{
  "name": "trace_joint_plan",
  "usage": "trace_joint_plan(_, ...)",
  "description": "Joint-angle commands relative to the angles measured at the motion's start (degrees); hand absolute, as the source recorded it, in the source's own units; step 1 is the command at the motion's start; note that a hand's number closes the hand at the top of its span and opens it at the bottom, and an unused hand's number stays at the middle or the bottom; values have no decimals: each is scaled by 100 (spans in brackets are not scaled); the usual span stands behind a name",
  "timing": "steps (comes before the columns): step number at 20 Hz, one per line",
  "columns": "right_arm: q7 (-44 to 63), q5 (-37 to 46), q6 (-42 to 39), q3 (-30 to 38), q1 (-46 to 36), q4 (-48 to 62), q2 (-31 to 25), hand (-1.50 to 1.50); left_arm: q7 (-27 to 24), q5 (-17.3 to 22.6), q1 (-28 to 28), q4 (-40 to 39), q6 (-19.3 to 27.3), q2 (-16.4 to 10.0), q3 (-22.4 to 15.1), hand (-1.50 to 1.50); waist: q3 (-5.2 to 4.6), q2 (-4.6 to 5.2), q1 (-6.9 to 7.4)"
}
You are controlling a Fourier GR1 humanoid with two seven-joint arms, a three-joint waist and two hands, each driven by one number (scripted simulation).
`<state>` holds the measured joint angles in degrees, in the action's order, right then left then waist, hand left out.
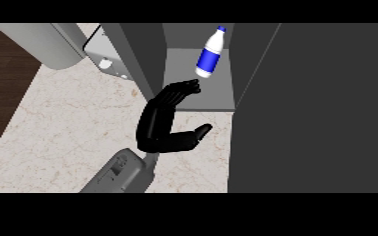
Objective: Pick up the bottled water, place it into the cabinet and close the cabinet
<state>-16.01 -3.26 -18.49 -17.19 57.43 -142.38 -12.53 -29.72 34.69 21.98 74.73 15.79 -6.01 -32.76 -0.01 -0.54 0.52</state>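
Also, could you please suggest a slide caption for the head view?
Bottled water sits tilted inside the open cabinet, the left hand open with its fingers near the bottle's base.

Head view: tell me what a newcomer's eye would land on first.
The blue-and-white water bottle stands out first, leaning inside the open cabinet at the upper middle. Just below it, the black left robot hand points up with open fingers, fingertips close to the bottle's base. A large dark panel, apparently the cabinet's open door, fills the right side.
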Motion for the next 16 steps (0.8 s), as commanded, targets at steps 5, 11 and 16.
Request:
trace_joint_plan(5,144,757,-665,-313,250,-626,-864,150,132,41,-1212,1241,-92,-800,39,150,-5,-3,-55)
trace_joint_plan(11,-30,1066,-835,-657,98,-958,-1125,150,192,268,-2091,2240,-231,-1511,339,-150,-9,-22,-29)
trace_joint_plan(16,229,1430,-863,-1349,43,-1198,-1327,150,21,605,-2759,2619,-480,-1874,731,-150,-29,-35,-7)
